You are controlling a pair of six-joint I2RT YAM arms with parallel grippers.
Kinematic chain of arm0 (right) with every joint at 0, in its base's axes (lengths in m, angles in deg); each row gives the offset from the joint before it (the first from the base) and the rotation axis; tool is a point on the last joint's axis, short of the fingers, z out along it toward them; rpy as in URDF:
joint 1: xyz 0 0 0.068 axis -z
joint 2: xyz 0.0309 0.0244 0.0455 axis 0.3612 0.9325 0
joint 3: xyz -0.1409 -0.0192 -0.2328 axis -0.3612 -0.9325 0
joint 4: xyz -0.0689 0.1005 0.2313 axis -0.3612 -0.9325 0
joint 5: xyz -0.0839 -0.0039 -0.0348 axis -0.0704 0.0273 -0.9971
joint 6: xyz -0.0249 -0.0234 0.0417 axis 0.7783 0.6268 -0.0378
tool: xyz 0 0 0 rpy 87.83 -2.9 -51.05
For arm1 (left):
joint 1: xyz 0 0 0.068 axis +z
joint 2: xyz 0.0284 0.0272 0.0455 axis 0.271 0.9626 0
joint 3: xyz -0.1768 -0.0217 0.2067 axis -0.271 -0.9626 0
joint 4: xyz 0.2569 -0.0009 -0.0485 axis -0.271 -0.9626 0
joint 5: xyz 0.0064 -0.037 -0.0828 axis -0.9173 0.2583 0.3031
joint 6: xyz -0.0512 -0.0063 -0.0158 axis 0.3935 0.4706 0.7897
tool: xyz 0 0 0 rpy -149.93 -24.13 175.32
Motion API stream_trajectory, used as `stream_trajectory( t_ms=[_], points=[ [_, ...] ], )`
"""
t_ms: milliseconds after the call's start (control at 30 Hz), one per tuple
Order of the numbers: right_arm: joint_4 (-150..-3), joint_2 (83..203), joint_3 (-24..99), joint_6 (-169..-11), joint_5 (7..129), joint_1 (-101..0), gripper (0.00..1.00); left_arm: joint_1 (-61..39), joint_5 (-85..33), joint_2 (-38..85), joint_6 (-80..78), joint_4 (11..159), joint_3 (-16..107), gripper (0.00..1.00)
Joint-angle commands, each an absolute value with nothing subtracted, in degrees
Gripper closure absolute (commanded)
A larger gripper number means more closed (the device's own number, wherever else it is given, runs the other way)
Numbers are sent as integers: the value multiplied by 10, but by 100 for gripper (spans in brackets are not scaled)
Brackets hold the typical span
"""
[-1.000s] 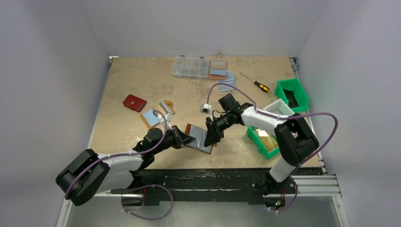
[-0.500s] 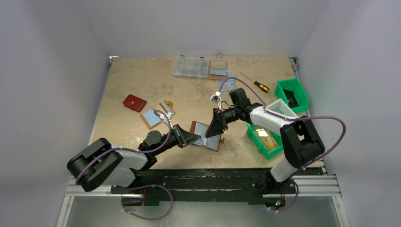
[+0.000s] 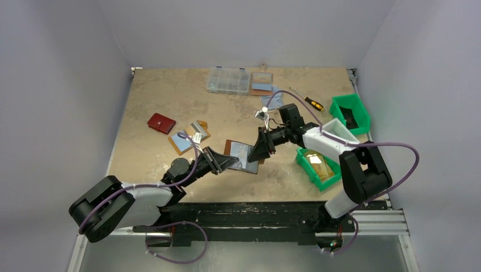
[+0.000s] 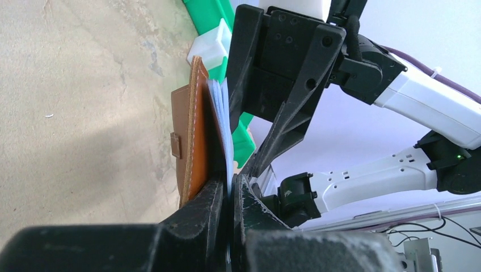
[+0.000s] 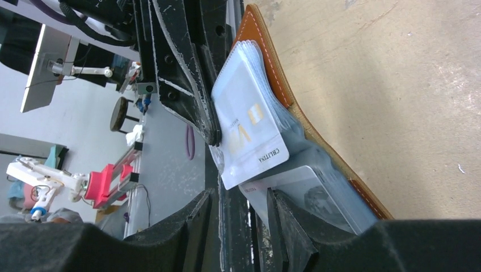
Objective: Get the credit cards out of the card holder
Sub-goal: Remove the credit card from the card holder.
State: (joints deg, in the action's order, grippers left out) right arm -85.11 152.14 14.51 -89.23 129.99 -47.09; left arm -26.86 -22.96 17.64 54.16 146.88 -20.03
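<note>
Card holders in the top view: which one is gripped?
The open brown card holder at centre, clamped by the left gripper; the dark red wallet lies shut, apart on the left.

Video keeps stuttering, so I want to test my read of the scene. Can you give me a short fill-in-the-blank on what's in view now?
1. The left gripper is shut on the brown ___.
2. The jaws of the right gripper stand ___ next to the pale card.
3. The closed wallet on the left of the table is dark ___.
Missing words: card holder; open; red.
</note>
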Motion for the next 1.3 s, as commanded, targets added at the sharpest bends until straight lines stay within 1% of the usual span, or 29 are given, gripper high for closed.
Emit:
stream_trajectory(
  t_ms=[0,233,400,433,600,700,767,800,867,900,967,1067,1133,1267],
  points=[
    [-825,1507,138,-903,1320,-470,54,-278,-240,159,528,1500,-191,100],
    [-730,1505,114,-986,1368,-469,54,-304,-236,198,530,1548,-175,100],
    [-705,1505,107,-1019,1373,-469,55,-319,-243,226,531,1579,-162,100],
    [-703,1505,106,-1021,1372,-468,57,-321,-245,228,531,1580,-161,100],
    [-679,1503,98,-1052,1366,-459,72,-324,-252,229,528,1574,-160,100],
    [-653,1504,89,-1080,1363,-452,75,-326,-256,230,527,1574,-159,100],
    [-627,1506,83,-1102,1368,-447,74,-328,-261,232,526,1575,-159,100],
    [-616,1508,79,-1114,1369,-446,72,-330,-265,232,526,1576,-160,100],
    [-611,1511,76,-1122,1364,-445,63,-332,-273,232,524,1581,-160,100],
    [-611,1513,75,-1124,1362,-445,60,-334,-277,232,522,1584,-159,100],
    [-608,1516,75,-1130,1361,-446,58,-337,-281,233,519,1586,-154,100],
    [-599,1520,72,-1142,1364,-445,58,-343,-281,242,512,1586,-143,100],
    [-584,1520,69,-1158,1366,-445,60,-347,-282,252,511,1593,-138,100],
    [-577,1518,68,-1163,1368,-446,74,-350,-288,266,515,1610,-141,100]
  ],
)
